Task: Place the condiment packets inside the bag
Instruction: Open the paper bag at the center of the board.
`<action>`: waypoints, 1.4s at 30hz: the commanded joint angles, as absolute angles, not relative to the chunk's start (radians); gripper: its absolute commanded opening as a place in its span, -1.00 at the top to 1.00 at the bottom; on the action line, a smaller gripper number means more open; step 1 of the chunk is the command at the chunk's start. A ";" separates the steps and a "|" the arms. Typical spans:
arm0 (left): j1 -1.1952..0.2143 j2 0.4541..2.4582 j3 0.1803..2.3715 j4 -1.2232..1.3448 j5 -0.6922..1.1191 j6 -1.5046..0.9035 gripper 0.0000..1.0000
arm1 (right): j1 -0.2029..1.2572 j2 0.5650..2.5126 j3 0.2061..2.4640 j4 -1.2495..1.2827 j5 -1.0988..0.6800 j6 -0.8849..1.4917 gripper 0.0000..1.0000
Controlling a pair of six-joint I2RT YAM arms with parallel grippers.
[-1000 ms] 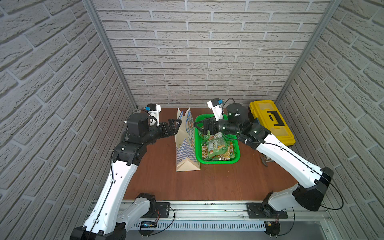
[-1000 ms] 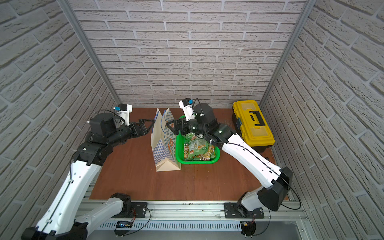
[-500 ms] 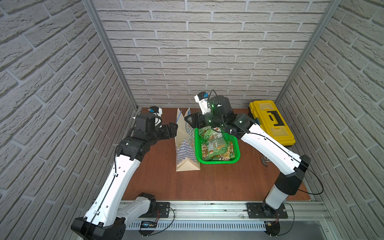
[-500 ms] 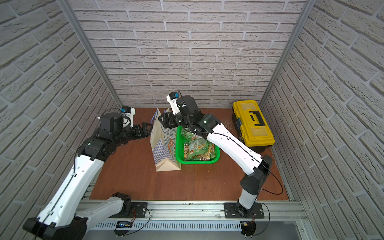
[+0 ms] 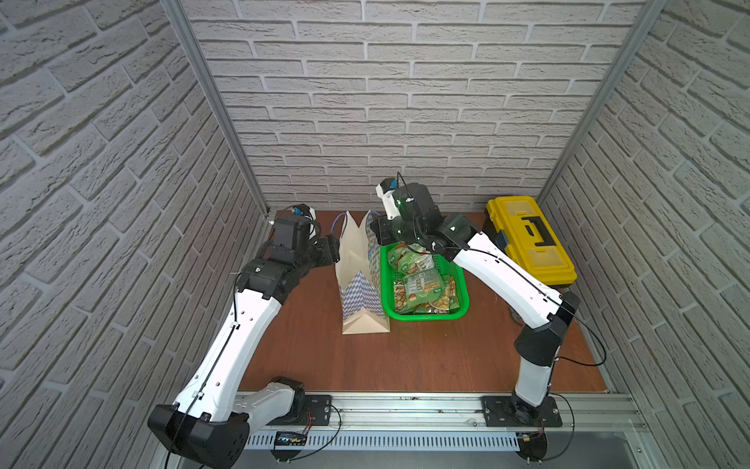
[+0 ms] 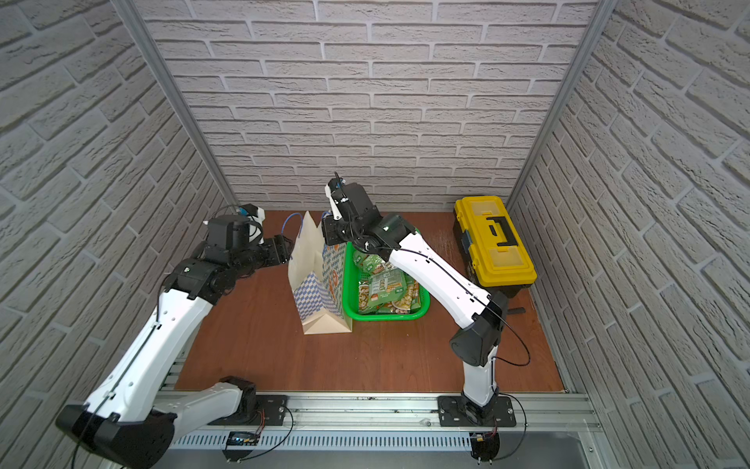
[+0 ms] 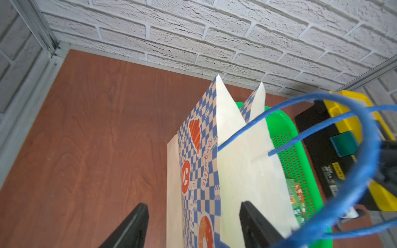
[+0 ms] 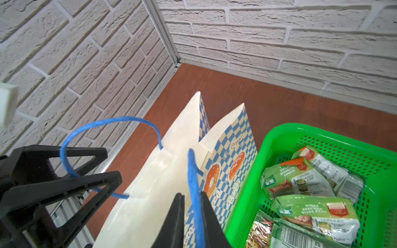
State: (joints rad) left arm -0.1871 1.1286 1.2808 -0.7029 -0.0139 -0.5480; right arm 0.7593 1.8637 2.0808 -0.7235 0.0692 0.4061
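The bag (image 5: 361, 280) (image 6: 312, 284) stands upright and open-topped mid-table, blue-and-white checked outside, white inside (image 8: 161, 193). Several green condiment packets (image 5: 422, 284) (image 6: 383, 288) (image 8: 309, 193) lie in the green basket (image 5: 426, 316) to its right. My right gripper (image 5: 375, 235) (image 8: 191, 195) is at the bag's right rim, shut on that side's blue cord handle (image 8: 193, 171). My left gripper (image 5: 330, 253) (image 7: 193, 205) is at the bag's left rim. Its jaws stand apart, just outside the left wall (image 7: 199, 171). The other blue handle (image 7: 365, 150) loops between its fingers (image 8: 107, 178).
A yellow toolbox (image 5: 527, 239) (image 6: 495, 239) sits at the back right against the side wall. The green basket (image 8: 279, 133) touches the bag's right side. Brick walls close in the table on three sides. Bare wood lies in front of the bag and left of it.
My right gripper swung left from above the basket to the bag's right rim and shut on the handle. My left gripper went down and drew slightly back to the left, its jaws narrowing.
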 commanded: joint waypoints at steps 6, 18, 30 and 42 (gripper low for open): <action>-0.140 1.117 1.269 -0.644 -0.043 -0.570 0.15 | 0.739 1.697 1.931 -0.684 0.164 0.385 0.94; -0.031 1.069 1.228 -0.669 -0.018 -0.573 0.34 | 0.680 1.585 1.749 -0.614 0.115 0.414 0.94; 0.063 1.050 1.150 -0.661 0.066 -0.583 0.15 | 0.648 1.542 1.575 -0.462 -0.031 0.504 0.94; 0.053 0.972 1.176 -0.731 0.050 -0.565 -0.69 | 0.643 1.540 1.489 -0.397 -0.070 0.548 0.94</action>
State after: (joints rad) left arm 0.0658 1.0309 1.1507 -0.7040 0.0624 -0.5789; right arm 0.6468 1.5635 1.4933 -0.4507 -0.0475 0.5289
